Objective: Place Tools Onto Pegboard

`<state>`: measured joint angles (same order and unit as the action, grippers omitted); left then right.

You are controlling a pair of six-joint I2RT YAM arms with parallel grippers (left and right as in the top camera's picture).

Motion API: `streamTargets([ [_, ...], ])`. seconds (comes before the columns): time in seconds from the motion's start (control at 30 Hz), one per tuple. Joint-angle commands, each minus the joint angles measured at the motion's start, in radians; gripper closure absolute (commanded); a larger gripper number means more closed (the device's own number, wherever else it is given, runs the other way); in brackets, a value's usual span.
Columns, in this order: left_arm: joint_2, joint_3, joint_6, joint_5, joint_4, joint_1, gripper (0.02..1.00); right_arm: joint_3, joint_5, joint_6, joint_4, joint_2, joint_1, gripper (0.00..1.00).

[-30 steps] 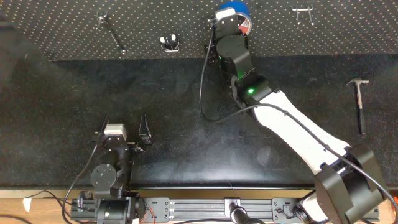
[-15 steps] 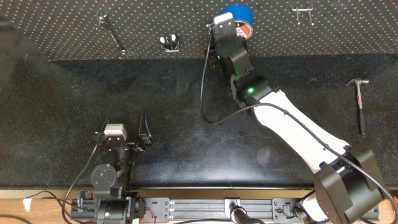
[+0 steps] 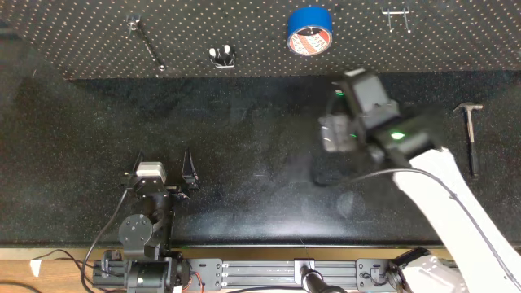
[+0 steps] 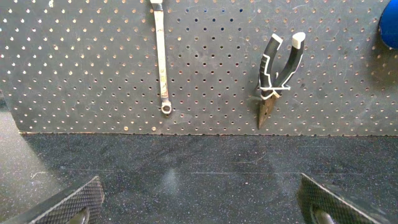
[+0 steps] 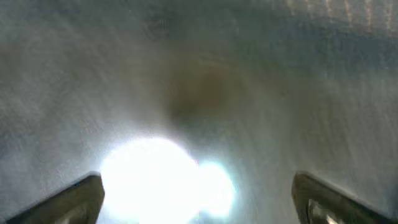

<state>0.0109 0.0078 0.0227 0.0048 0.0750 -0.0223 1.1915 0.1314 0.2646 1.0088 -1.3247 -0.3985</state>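
Two arms stand at the desk (image 3: 203,122). The right arm bends over the desk's right half, and the right hand (image 5: 199,202) faces the dark surface, fingers spread wide with nothing between them. The left arm sits folded by its base; the left hand (image 4: 198,202) is likewise released and empty, pointed at the pegboard (image 3: 81,41). The blue tape roll (image 3: 309,31), wrench (image 4: 161,56) and pliers (image 4: 277,71) hang on the pegboard. The hammer (image 3: 470,138) lies on the desk at the far right.
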Motion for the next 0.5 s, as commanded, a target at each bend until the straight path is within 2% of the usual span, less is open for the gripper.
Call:
streamTargets([
  [0.03, -0.007, -0.002, -0.013, 0.008, 0.007, 0.004, 0.023, 0.0, 0.006, 0.029, 0.09, 0.106, 0.247, 0.02],
  [0.13, -0.007, -0.002, -0.013, 0.008, 0.007, 0.004, 0.023, 0.0, 0.002, 0.024, 0.09, 0.122, 0.522, 0.023],
  [0.23, -0.007, -0.002, -0.013, 0.008, 0.007, 0.004, 0.023, 0.0, -0.077, -0.058, 0.086, 0.116, 0.758, 0.023],
  [0.3, -0.007, -0.002, -0.013, 0.008, 0.007, 0.004, 0.023, -0.001, -0.06, -0.069, 0.089, 0.105, 0.901, 0.023],
  [0.33, -0.007, -0.002, -0.013, 0.008, 0.007, 0.004, 0.023, -0.001, -0.009, -0.094, 0.086, 0.101, 0.953, 0.023],
  [0.37, -0.007, -0.002, -0.013, 0.008, 0.007, 0.004, 0.023, -0.001, 0.036, -0.185, 0.087, 0.1, 1.009, 0.023],
  [0.4, -0.007, -0.002, -0.013, 0.008, 0.007, 0.004, 0.023, -0.001, 0.009, -0.424, 0.082, 0.091, 1.072, 0.023],
  [0.43, -0.007, -0.002, -0.013, 0.008, 0.007, 0.004, 0.025, -0.002, -0.032, -0.529, 0.075, 0.083, 1.102, 0.023],
  [0.5, -0.007, -0.002, -0.013, 0.008, 0.007, 0.004, 0.025, -0.004, -0.108, -0.659, 0.066, 0.037, 1.172, 0.023],
])
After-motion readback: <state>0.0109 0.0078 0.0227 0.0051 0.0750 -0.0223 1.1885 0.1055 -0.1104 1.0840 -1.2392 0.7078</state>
